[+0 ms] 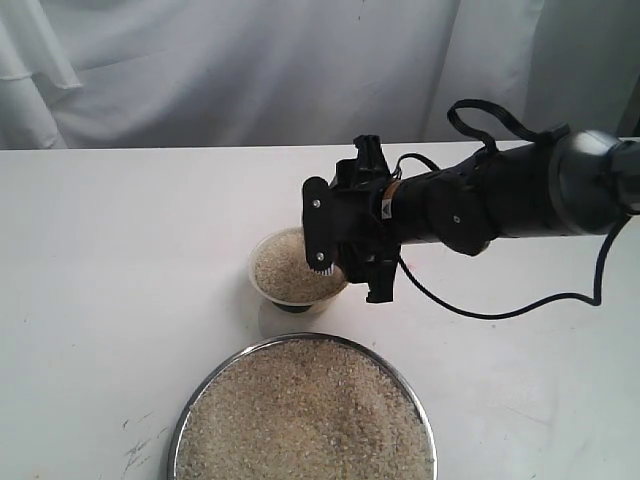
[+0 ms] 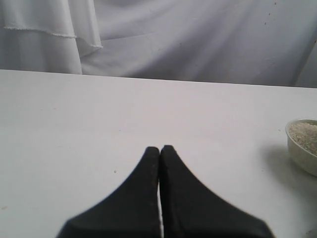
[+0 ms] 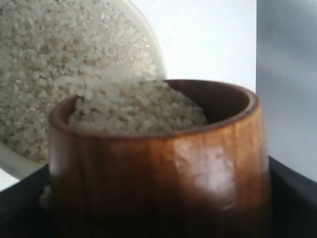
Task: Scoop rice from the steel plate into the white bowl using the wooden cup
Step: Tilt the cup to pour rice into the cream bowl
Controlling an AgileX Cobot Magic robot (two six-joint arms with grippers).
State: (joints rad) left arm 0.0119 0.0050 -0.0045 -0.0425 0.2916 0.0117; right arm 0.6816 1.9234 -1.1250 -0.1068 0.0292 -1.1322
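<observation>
1. Right claw (image 1: 345, 262) is clamped on the wooden cup (image 3: 163, 168). Its dark fingers press the cup's sides in the right wrist view. In the exterior view the claw's own body hides the cup.
2. Rice (image 3: 138, 109) fills the cup to the brim, heaped highest at the lip that faces the white bowl (image 3: 154, 52).
3. That bowl (image 1: 256, 278) sits directly under the right claw's tips, its rim partly covered by them, and it holds rice nearly to the rim.
4. Whether grains are leaving the cup cannot be told; the cup's rice and the bowl's rice run together in the wrist view.
5. Below the right claw in the exterior view, just past the bowl, lies the steel plate (image 1: 300, 338), covered rim to rim with a broad bed of rice.
6. Left claw (image 2: 159, 148) is closed, its black tips touching with nothing between them, held well above the bare white bench (image 2: 74, 124).
7. Ahead of the left claw and well off to one side stands the bowl, with rice showing inside.
</observation>
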